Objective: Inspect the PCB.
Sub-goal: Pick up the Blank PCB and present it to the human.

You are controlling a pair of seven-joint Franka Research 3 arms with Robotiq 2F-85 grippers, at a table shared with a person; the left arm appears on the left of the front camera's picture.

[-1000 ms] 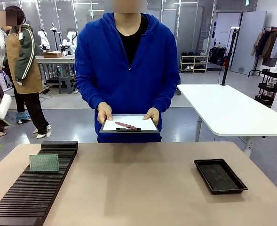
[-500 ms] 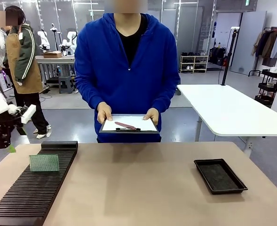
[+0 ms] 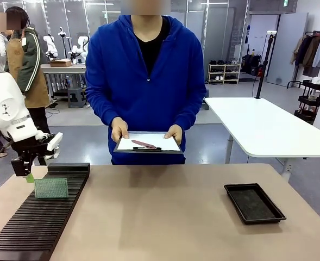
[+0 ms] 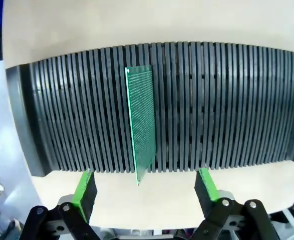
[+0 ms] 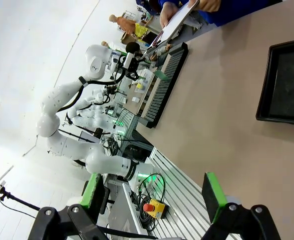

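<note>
Brought left gripper (image 3: pixel 29 175) in from left edge to over PCB (image 3: pixel 51 188), jaws wide apart, empty. PCB stands upright in rack (image 3: pixel 40 228) slot, top edge free, likely for pinching. Parked right gripper (image 5: pixel 154 192) spread, empty.

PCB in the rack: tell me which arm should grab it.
Left. Its open pincer hangs just above the PCB standing in the rack; the right pincer is far across the table.
</note>
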